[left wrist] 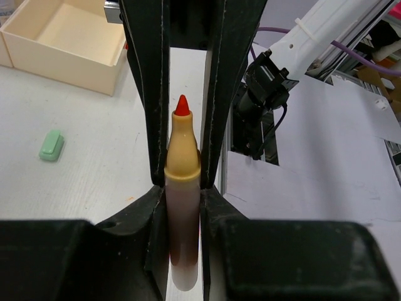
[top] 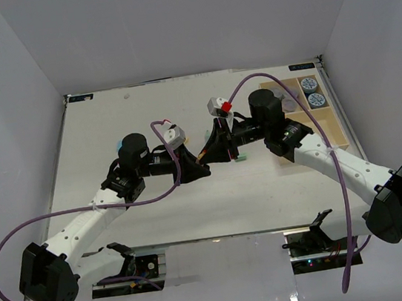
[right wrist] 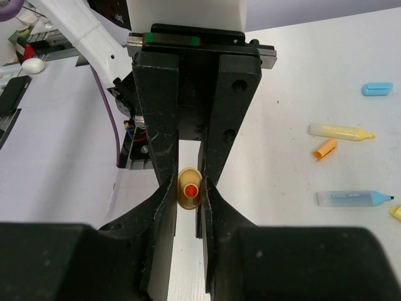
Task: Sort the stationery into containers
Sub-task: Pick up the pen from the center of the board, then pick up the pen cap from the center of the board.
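Observation:
An uncapped orange marker with a red tip is held between both grippers above the middle of the table. My left gripper is shut on its barrel. My right gripper faces it head-on, its jaws closed against the marker's orange collar. In the top view the left gripper and the right gripper meet tip to tip. The wooden tray lies at the right and holds blue-and-white rolls and grey rolls.
A green cap lies on the table near a tray wall. A yellow marker, an orange cap, a blue marker and a blue cap lie beyond the grippers.

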Motion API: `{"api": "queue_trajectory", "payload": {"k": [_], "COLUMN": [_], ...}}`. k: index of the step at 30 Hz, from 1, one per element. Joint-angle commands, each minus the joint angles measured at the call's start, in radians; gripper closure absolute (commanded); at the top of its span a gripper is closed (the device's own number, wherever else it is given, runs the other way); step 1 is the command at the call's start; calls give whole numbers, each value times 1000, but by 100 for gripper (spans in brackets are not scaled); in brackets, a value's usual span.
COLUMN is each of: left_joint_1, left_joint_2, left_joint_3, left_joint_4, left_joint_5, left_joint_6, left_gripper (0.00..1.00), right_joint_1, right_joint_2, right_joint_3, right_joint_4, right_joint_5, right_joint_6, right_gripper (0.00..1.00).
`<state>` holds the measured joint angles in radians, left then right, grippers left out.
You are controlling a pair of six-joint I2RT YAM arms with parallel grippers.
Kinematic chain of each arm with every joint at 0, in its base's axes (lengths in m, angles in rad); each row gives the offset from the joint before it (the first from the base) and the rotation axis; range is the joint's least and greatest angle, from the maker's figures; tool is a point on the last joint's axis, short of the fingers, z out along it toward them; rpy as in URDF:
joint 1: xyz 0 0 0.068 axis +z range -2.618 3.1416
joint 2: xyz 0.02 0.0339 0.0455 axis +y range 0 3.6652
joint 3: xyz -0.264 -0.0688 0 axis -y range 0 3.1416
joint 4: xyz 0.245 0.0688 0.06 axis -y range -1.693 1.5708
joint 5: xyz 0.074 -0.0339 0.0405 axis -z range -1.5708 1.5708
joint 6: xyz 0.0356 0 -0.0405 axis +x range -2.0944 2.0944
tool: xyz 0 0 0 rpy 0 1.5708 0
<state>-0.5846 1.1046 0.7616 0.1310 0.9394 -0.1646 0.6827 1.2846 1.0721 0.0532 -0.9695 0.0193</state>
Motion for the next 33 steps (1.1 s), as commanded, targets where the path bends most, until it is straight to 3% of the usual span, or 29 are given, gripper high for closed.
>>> {"api": "queue_trajectory", "payload": {"k": [1, 5, 12, 16, 18, 22, 33], "left_joint_1": [8, 8, 8, 8, 8, 8, 8], "left_joint_2": [-22, -20, -23, -26, -23, -20, 15], "left_joint_3": [15, 13, 12, 12, 12, 12, 33], "left_joint_4": [16, 13, 9, 6, 6, -4, -62], "left_joint_5": [-5, -5, -5, -5, -5, -14, -109], "left_joint_6": [7, 8, 11, 14, 16, 22, 23], "left_gripper": [74, 85, 90, 92, 92, 92, 92], "right_joint_1": [14, 14, 8, 5, 2, -11, -95], "right_joint_2": [-16, -28, -47, -51, -56, -80, -208], "right_joint_3": [16, 6, -4, -6, -5, -6, -69], "right_joint_4": [14, 14, 7, 0, -4, -27, -98], "right_joint_5": [-37, -20, 11, 9, 21, 54, 225], "right_joint_6": [5, 4, -7, -7, -7, -15, -15], "right_gripper": [92, 85, 80, 62, 60, 39, 4]}}
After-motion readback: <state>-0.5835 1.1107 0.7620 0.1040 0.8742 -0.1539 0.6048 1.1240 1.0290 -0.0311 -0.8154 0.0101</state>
